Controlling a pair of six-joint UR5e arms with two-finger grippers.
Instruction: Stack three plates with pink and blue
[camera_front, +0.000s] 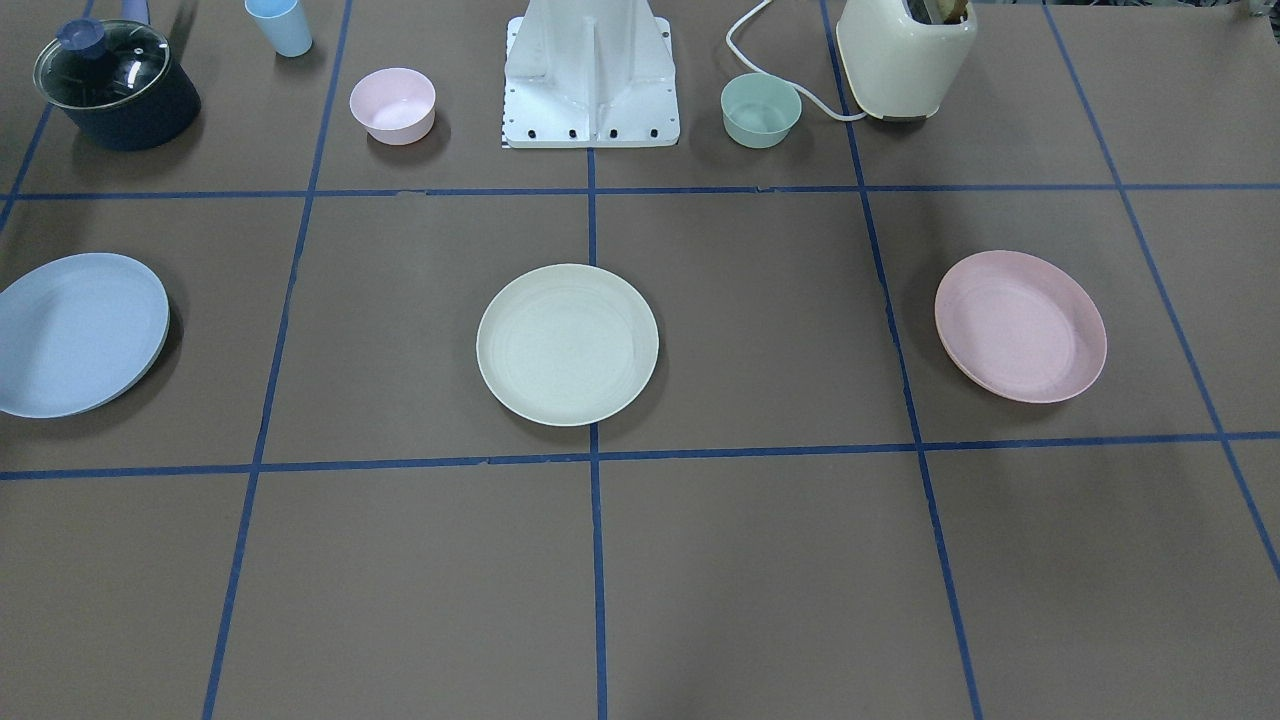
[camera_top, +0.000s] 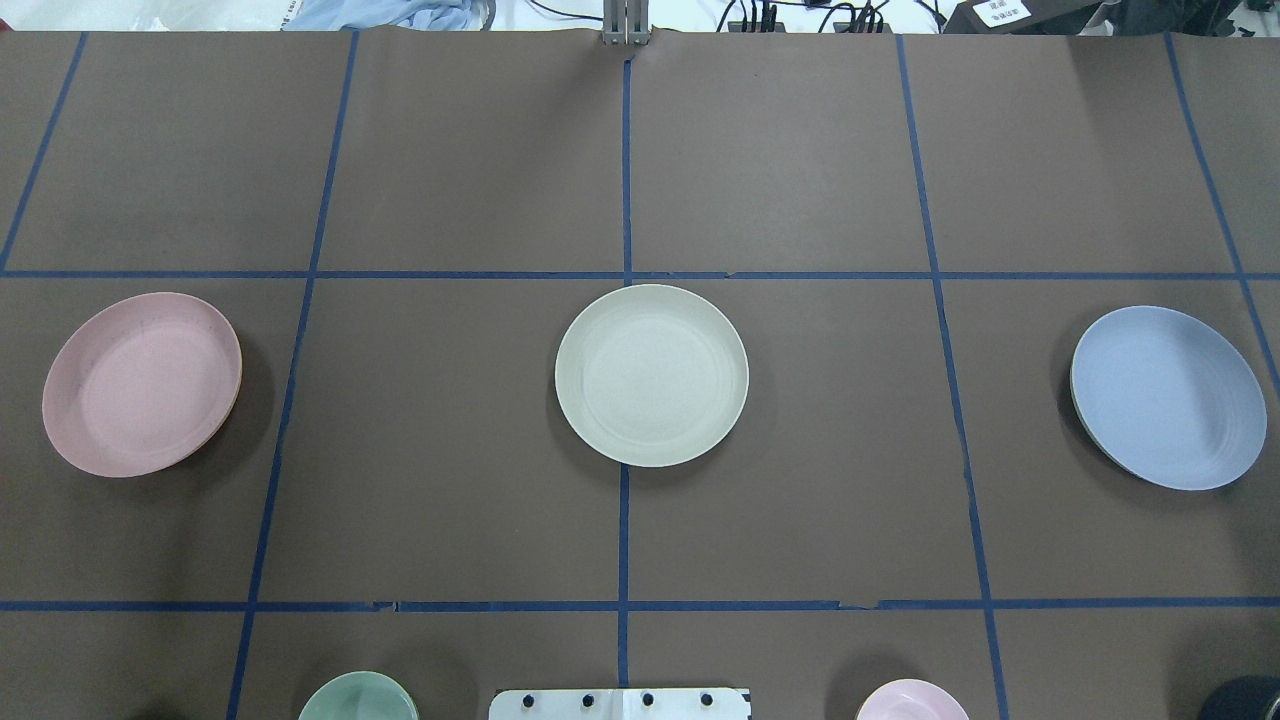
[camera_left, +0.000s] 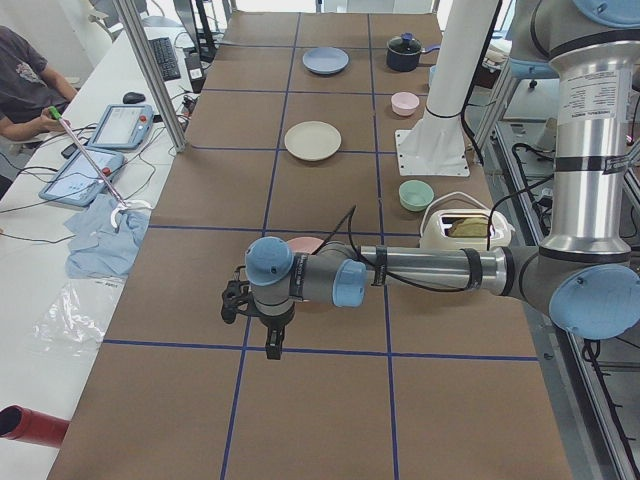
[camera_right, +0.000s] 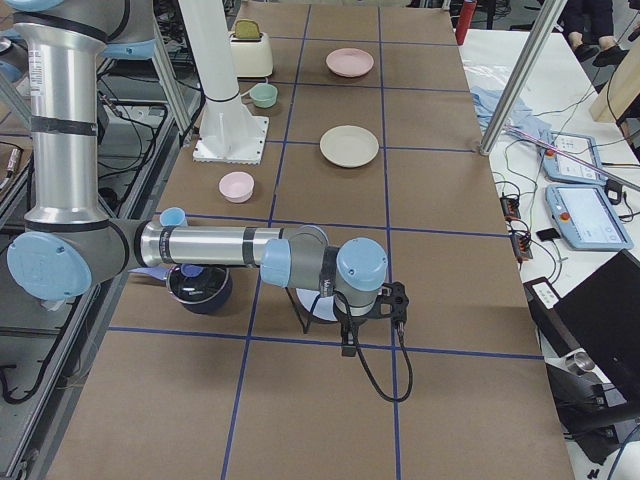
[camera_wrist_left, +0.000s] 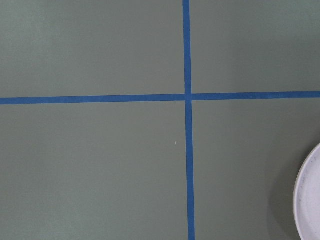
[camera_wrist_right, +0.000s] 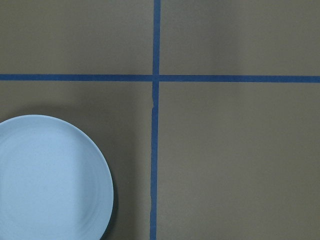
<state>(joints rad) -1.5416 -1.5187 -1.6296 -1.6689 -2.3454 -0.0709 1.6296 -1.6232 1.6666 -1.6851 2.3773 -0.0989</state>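
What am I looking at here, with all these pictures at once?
Two robot arms at one table, filmed six ways: facing the robot, from above behind it, from each table end, and downward from each wrist. Three plates lie apart in a row: pink plate, cream plate in the middle, blue plate. A pink bowl, green bowl, pot, cup and toaster stand near the base. The left gripper and right gripper hang over the table; no plate is held. Open or shut, I cannot tell.
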